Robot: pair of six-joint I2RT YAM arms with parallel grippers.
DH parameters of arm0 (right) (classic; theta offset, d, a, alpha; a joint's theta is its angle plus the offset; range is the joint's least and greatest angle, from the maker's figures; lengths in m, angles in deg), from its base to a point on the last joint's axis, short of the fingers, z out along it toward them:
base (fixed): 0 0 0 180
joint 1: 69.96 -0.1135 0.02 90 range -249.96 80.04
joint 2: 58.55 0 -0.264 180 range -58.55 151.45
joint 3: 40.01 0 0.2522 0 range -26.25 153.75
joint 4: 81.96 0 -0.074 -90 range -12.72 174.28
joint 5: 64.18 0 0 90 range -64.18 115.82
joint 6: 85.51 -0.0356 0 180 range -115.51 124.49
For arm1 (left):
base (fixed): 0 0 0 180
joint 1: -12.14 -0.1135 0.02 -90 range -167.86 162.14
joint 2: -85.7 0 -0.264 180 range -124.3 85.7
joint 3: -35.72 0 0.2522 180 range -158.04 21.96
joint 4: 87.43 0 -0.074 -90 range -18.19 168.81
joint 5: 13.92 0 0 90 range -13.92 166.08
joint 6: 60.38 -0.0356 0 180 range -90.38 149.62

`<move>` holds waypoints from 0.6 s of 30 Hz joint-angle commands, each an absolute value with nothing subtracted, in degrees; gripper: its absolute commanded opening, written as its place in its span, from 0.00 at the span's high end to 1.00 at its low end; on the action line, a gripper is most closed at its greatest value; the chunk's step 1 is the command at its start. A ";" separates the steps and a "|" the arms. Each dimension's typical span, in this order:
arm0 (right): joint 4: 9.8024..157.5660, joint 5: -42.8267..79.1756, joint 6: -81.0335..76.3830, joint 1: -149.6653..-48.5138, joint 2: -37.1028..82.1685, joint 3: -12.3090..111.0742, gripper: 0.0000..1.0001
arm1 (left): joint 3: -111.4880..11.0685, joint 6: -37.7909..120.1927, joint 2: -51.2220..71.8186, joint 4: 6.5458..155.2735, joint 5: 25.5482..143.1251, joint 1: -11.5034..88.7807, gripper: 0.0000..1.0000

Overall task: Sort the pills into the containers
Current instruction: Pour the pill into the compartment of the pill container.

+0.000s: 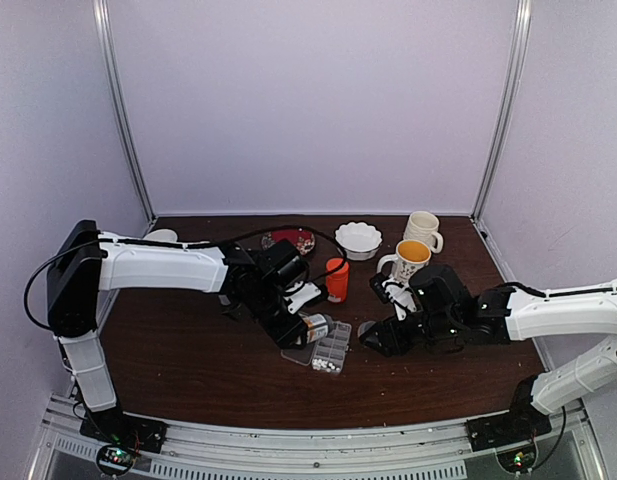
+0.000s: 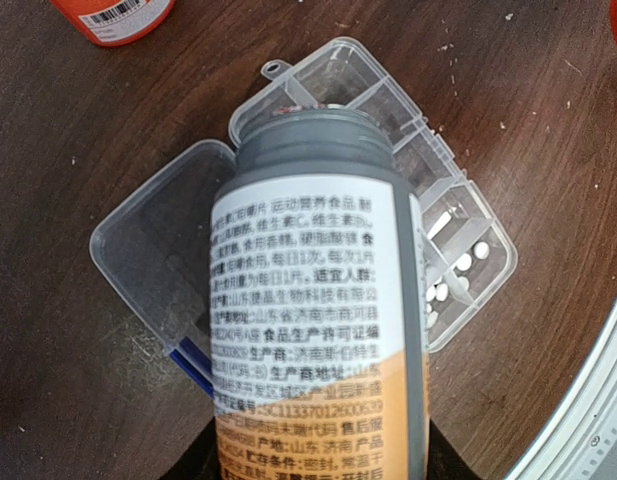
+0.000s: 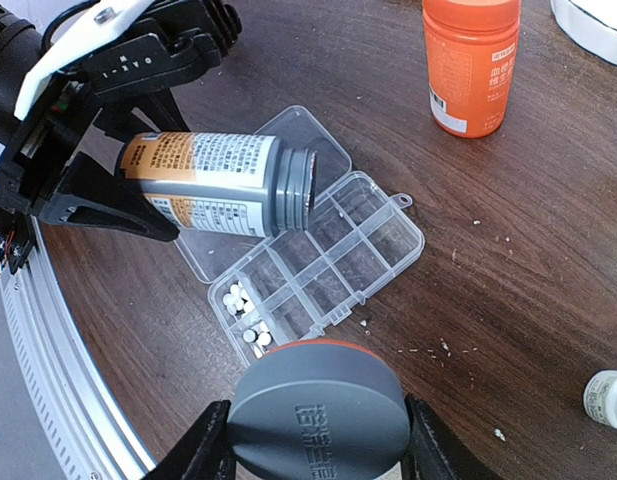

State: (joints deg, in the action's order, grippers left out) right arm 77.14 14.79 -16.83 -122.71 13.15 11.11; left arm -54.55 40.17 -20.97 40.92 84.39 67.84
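The clear pill organizer (image 3: 379, 229) lies on the brown table with its lid (image 2: 153, 255) folded open. Several small white pills (image 3: 242, 303) sit in two end cells (image 2: 458, 275); the other cells look bare. My left gripper (image 1: 300, 322) is shut on a grey-necked bottle (image 2: 318, 290) with a white and orange label. The bottle (image 3: 213, 183) lies tilted on its side, its open mouth over a cell at the organizer's far end. My right gripper (image 3: 318, 445) is shut on a round grey cap (image 3: 318, 405), hovering just beside the organizer's pill end.
An orange bottle (image 1: 336, 279) stands behind the organizer. Farther back are a white bowl (image 1: 358, 240), two mugs (image 1: 408, 260) (image 1: 423, 230) and a red dish (image 1: 291, 240). A small white bottle (image 3: 608, 398) stands to the right. White crumbs dot the table by the organizer.
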 commanded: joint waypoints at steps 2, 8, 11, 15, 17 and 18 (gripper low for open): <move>76.64 15.80 -16.88 -122.87 12.86 12.60 1.00 | -53.04 41.90 -20.33 46.00 86.33 68.71 0.94; 76.40 15.66 -16.87 -122.87 12.73 12.77 1.00 | -53.11 42.34 -18.12 46.30 85.03 69.24 0.94; 76.21 15.88 -16.82 -122.88 12.56 12.68 1.00 | -54.04 41.95 -19.45 42.85 83.83 69.17 0.95; 76.41 15.83 -16.93 -122.87 12.63 12.61 1.00 | -53.11 41.74 -18.41 44.41 82.80 69.22 0.92; 76.78 15.75 -17.17 -122.89 12.60 12.31 1.00 | -54.86 41.48 -20.95 42.27 82.43 69.10 0.93; 76.83 15.72 -17.28 -122.88 12.57 12.25 1.00 | -57.29 41.28 -22.19 38.69 81.33 69.09 0.94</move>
